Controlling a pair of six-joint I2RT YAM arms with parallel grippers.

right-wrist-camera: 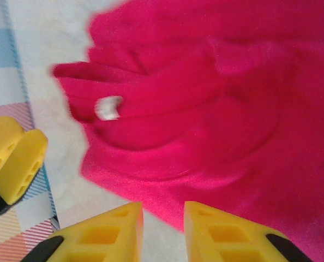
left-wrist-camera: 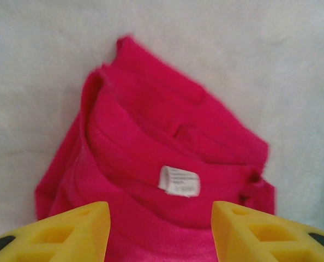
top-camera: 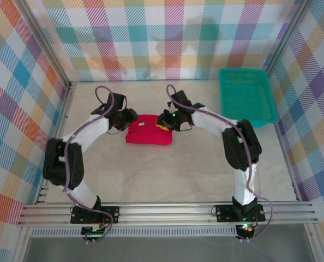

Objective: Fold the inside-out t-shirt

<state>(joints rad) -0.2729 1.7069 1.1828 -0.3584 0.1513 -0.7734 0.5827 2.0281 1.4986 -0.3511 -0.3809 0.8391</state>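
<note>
Your left gripper (left-wrist-camera: 161,214) is let go right now. Its yellow fingers (left-wrist-camera: 69,232) stand well apart with nothing pinched, just red cloth showing in the gap below them. Your right gripper (right-wrist-camera: 163,215) has its fingers a lot closer together, only a slim gap. Nothing's caught in there either; that gap hangs over the shirt's edge and a bit of bare table.

Both are hovering a bit above the shirt (top-camera: 148,134), one at each far corner: left gripper at the far-left corner, right gripper at the far-right one. From the right wrist view you can see the left gripper's yellow fingers off past the shirt's other side.

The shirt itself is folded into a small, flat red rectangle, layers stacked with the folds kinda lumpy. The white tag (left-wrist-camera: 178,181) sits face up on top, toward the left gripper's end.

The shirt lies flat on the pale table (top-camera: 151,180), about mid-width and between your two arms. The teal basket (top-camera: 244,95) is off in the far right corner, well apart from the shirt.
</note>
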